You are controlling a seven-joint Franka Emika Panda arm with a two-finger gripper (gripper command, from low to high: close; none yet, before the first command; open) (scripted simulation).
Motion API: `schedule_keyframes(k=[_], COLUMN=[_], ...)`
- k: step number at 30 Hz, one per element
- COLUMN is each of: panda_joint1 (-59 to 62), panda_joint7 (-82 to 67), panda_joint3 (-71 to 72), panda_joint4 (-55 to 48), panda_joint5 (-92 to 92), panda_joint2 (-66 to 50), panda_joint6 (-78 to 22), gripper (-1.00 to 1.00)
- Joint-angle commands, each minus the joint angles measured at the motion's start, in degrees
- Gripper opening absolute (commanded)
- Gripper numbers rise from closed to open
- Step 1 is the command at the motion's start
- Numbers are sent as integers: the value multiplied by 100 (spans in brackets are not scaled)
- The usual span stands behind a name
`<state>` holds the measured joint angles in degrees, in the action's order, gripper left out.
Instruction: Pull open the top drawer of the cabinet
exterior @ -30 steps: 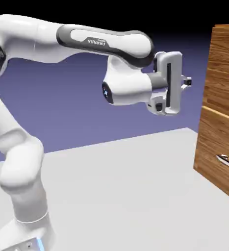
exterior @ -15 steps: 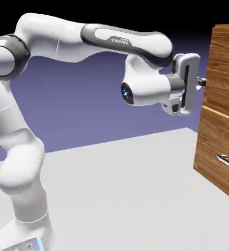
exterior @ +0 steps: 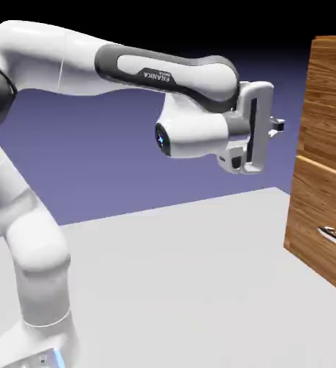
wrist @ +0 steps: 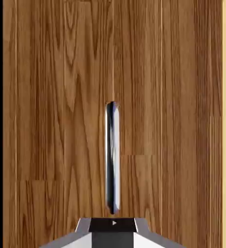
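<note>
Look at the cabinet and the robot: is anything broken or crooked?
Nothing stands out. The cabinet stands straight, its wood is unmarked, and both drawers seen in the exterior view sit flush. The top drawer's handle looks straight and whole. The pincer hangs short of it, touching nothing.

The supporting surface is a flat, pale grey table (exterior: 185,287) filling the lower half of the exterior view, its far edge running from the left side up toward the right. Two items stand directly on it. The robot's white base (exterior: 37,345) rests at the lower left corner of the frame. The brown wood-grain cabinet (exterior: 321,215) stands at the right edge of the frame, its lower front corner meeting the surface at mid-right.
</note>
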<state>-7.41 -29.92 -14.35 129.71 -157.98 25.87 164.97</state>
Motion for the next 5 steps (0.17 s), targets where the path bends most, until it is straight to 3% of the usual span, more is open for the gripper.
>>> schedule_keyframes(k=[1, 5], panda_joint1=[15, 69], panda_joint7=[-21, -92], panda_joint3=[7, 32], panda_joint4=[155, 695], panda_joint5=[16, 69], panda_joint2=[207, 928], panda_joint6=[55, 244], gripper=[100, 100])
